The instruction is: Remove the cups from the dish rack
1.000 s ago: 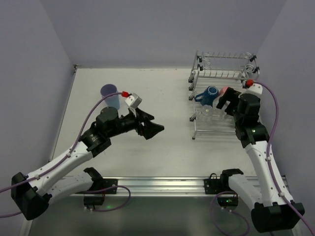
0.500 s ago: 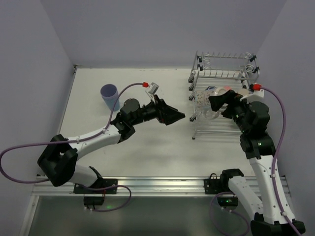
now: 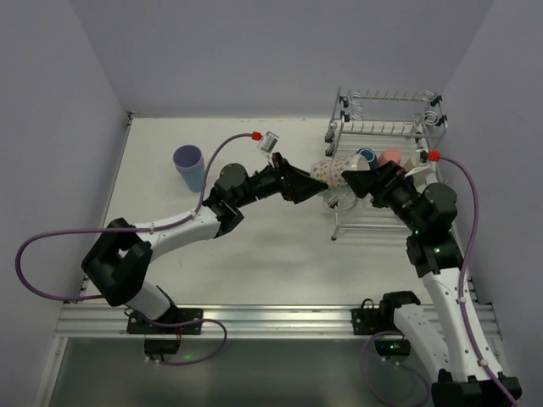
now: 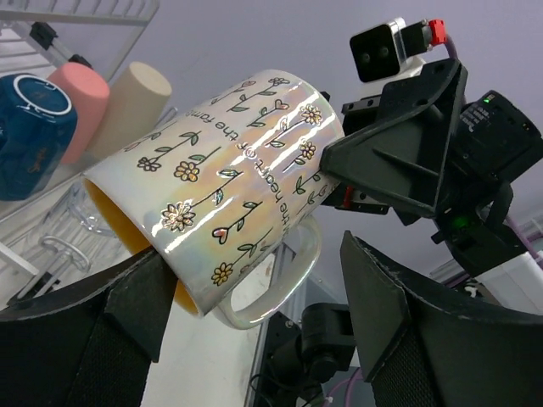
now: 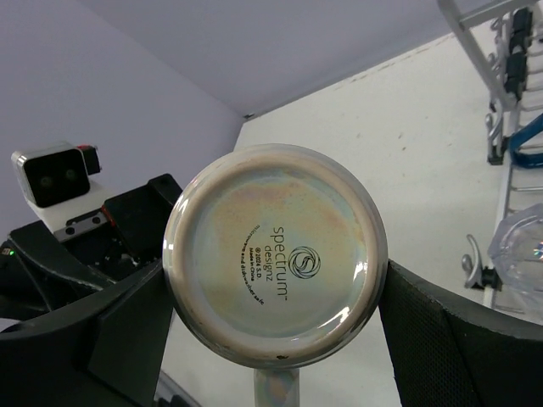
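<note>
The left gripper (image 3: 310, 185), newly swung across with jaws wide and empty, is straddling the flowered mug (image 3: 333, 172) that the right gripper (image 3: 360, 181) is clamping outside the dish rack (image 3: 386, 127), apparently for a handover.

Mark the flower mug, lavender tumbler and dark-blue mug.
flower mug (image 4: 246, 178), left wrist view, middle of printed side
lavender tumbler (image 3: 190, 168), top external view, outer wall
dark-blue mug (image 4: 25, 140), left wrist view, side wall

Arms (image 3: 170, 231) blk/wht w/ purple cables (image 3: 473, 199), red plugs (image 3: 254, 134).
</note>
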